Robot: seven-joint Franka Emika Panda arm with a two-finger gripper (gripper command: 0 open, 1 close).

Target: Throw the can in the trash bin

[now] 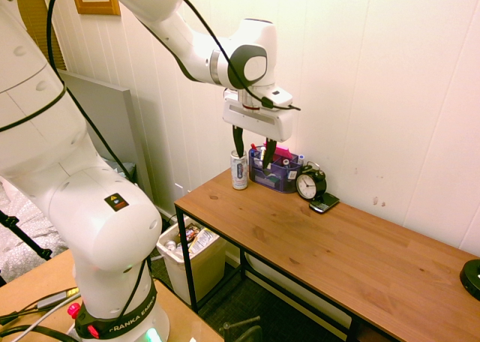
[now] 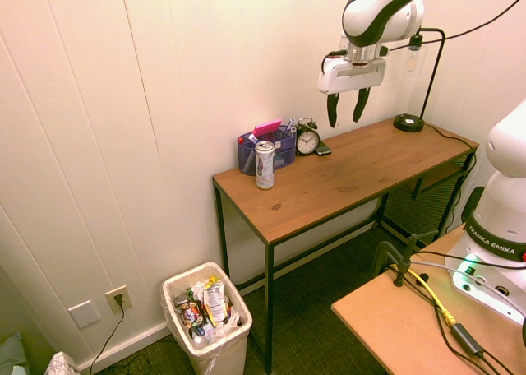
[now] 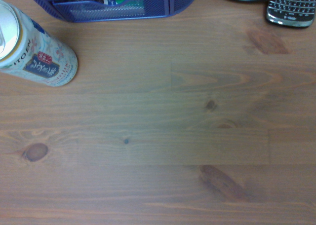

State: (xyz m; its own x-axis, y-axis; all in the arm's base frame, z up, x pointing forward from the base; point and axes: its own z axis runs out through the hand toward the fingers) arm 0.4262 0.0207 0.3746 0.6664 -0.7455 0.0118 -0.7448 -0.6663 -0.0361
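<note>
The can (image 2: 265, 166), slim and silver-white with small dark and greenish markings, stands upright on the wooden desk (image 2: 345, 173), near the end of the top that is closest to the trash bin (image 2: 207, 342). Right by it sits the blue-purple mesh organiser (image 2: 282, 150), holding pens and something bright pink (easily the loudest colour on the desk). On the organiser's other side is the black alarm clock (image 2: 307, 138), round-faced and upright, with a dark phone (image 3: 291, 7) lying flat next to it; the wrist view shows the phone's small keyboard. The tool (image 2: 348, 122) hangs above the desk, fingers pointing down and spread apart, with nothing between them. In the second exterior view it is clearly above the desktop and away from the can (the first exterior view makes the two look much closer). The wrist view shows the can lying off to one side of a broad patch of wood grain, its top and printed label visible. The bin, beige and rectangular, stands on the floor beyond the desk's end, lined with a plastic bag and containing wrappers and other rubbish. At the far end of the desk stands a black lamp (image 2: 408, 123), its round base on the wood.
</note>
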